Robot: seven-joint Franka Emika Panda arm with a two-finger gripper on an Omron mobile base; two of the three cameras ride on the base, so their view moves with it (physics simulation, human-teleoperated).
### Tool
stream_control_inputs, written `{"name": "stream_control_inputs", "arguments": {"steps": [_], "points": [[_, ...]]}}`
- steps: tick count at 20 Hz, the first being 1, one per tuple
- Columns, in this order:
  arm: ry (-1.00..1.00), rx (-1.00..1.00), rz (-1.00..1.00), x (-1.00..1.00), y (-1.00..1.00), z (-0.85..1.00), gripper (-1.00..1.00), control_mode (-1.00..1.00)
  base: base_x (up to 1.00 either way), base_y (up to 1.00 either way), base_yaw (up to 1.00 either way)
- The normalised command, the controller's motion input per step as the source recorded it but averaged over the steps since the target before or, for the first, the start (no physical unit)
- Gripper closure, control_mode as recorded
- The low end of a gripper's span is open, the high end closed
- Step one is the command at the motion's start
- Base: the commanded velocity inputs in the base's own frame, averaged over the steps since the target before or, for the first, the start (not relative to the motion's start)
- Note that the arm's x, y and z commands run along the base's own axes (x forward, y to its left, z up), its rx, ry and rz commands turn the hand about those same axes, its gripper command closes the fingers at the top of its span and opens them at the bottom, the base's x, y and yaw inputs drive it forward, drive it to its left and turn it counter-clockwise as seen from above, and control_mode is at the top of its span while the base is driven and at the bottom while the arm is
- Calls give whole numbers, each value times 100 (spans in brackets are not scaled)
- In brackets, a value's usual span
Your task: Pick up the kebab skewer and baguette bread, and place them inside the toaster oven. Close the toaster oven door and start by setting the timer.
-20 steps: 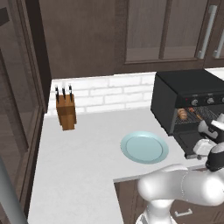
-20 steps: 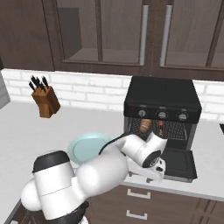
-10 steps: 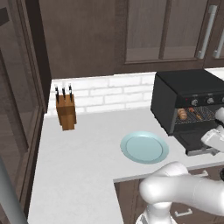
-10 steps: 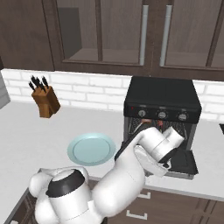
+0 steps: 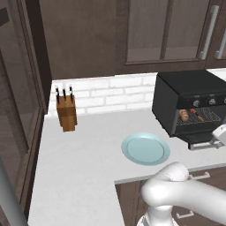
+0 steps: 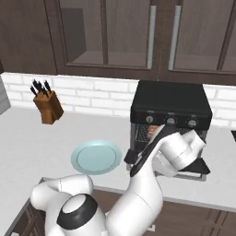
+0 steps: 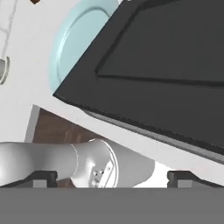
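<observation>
The white worktop [image 5: 84, 154] holds the black toaster oven [image 5: 190, 103] at 3 o'clock in the left base view. Its door [image 7: 162, 65] is partly open. The blue plate [image 5: 145, 148] sits just beside it. The bread [image 5: 183, 115] and skewer [image 5: 197, 115] rest on the rack inside. The gripper [image 7: 113, 176] hangs over the door, fingers wide apart, holding nothing.

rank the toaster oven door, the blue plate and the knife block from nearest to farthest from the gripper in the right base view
The gripper sits at the oven front.
1. toaster oven door: partly open, right by the hand.
2. blue plate: on the counter, left of the oven.
3. knife block: far left, by the brick wall.
</observation>
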Motion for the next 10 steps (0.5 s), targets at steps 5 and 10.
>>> {"name": "stream_control_inputs", "arguments": {"steps": [5, 10], "points": [[-52, -8, -3, 100, 68, 7, -100, -100, 0, 0, 0], [-46, -9, -5, 100, 60, 0, -100, -100, 0, 0, 0]]}}
